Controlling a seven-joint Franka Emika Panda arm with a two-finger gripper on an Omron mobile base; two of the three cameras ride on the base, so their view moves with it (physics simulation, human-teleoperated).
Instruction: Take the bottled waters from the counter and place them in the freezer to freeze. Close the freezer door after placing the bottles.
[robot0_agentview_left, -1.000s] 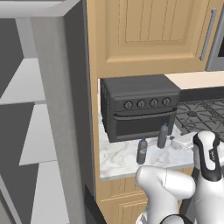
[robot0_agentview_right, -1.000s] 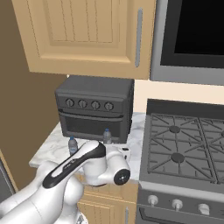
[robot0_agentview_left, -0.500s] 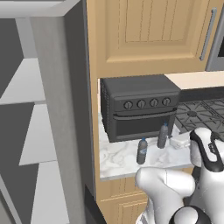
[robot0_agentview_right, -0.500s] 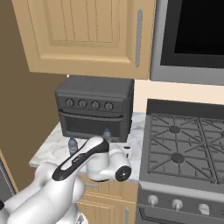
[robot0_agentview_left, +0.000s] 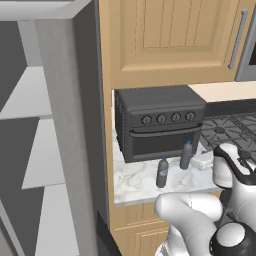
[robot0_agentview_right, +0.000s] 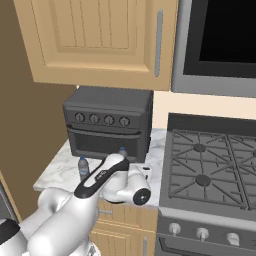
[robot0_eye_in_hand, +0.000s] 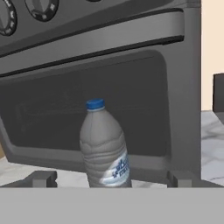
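On the marble desk two bottled waters are standing upright in front of the toaster oven, as the left base view is showing: the left bottle is sitting apart from the oven door, the right bottle is standing just beside it. From the right base view, the left bottle is showing nearly whole, while of the right bottle only the blue cap is peeking over the arm. The hand view is giving one bottle close up, upright, between the two dark fingertips of the claw, with the oven door behind it.

The left base view is also showing the freezer standing open with its pale shelves exposed. The stove top and the black microwave are showing best from the right base view.

Count: two bottles, one toaster oven with four knobs, one claw.

Claw state: released, its jaws spread wide on either side of the bottle and touching nothing.

Change since the earlier frames: the arm is leaning further forward over the desk edge and the hand is dropping lower toward the right bottle. Both bottles are keeping their places, and the base cameras are holding the same framing.
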